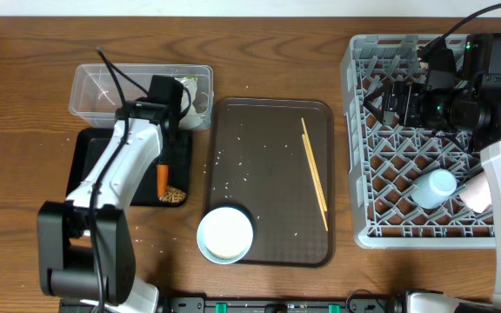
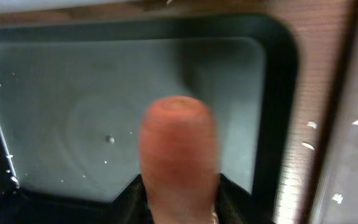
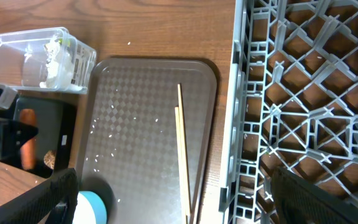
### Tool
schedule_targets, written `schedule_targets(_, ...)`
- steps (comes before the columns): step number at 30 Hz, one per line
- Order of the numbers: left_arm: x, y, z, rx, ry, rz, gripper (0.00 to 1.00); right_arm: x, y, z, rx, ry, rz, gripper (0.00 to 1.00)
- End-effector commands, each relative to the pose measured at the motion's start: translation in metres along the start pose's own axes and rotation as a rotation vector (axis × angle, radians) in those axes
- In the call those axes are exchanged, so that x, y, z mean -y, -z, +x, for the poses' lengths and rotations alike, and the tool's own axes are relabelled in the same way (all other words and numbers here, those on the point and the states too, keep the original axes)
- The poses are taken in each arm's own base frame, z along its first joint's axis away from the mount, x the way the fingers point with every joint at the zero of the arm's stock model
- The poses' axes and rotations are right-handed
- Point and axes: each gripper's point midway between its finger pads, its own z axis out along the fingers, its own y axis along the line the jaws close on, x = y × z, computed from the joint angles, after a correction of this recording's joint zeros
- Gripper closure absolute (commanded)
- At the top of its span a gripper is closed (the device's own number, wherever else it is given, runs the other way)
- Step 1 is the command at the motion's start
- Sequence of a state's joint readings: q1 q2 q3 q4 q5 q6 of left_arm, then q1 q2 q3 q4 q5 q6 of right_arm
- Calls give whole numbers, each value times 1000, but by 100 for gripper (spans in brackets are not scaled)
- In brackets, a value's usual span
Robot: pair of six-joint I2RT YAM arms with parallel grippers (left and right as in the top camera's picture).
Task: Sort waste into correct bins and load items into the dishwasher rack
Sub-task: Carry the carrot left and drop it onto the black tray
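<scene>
My left gripper [image 1: 165, 156] is shut on the small orange carrot [image 1: 162, 178], holding it low over the shallow black tray [image 1: 90, 161]. In the left wrist view the carrot [image 2: 179, 155] fills the space between the jaws [image 2: 179, 202] above the tray's rim [image 2: 281, 93]. A brown food lump [image 1: 175, 194] lies in that tray. The clear tub [image 1: 103, 83] holds the napkin and wrapper [image 1: 200, 96]. My right gripper [image 1: 391, 100] is wide open and empty [image 3: 185, 199] over the grey dishwasher rack [image 1: 364, 174]. The light blue cup [image 1: 433, 187] and pink cup [image 1: 477, 196] lie in the rack. The dark blue dish is not in view.
The brown serving tray [image 1: 268, 104] between bins and rack carries the wooden chopsticks [image 1: 314, 174], scattered white rice [image 1: 233, 161] and a white bowl with a light blue outside [image 1: 226, 235] at its front left corner. My right arm covers the rack's back right.
</scene>
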State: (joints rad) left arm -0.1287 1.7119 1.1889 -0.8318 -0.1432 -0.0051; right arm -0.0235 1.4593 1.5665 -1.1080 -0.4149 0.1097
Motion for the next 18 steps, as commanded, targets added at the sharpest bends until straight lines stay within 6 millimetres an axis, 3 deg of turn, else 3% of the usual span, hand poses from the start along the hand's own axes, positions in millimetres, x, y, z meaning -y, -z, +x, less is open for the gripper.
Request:
schedule_targets(1,-3,-3,3,-13,22,-16,52,-1,-2,3,-11,10,-6,9)
schedule_targets(4,-2,6,1,-6,15,-14,49,-1,-2,4,-15,9,-5,9)
schedule_targets(7,6,31,-7,41,8,30,48,-1,-2,4,-15,8,-5,9)
schedule_targets(13,49,94,-23,215,-69,259,44,-1,-2,5,-17,7,-5,9)
schedule_targets(18,77,118,-14,250,-135,351,43,-1,-2,4,-17,8,-5,10)
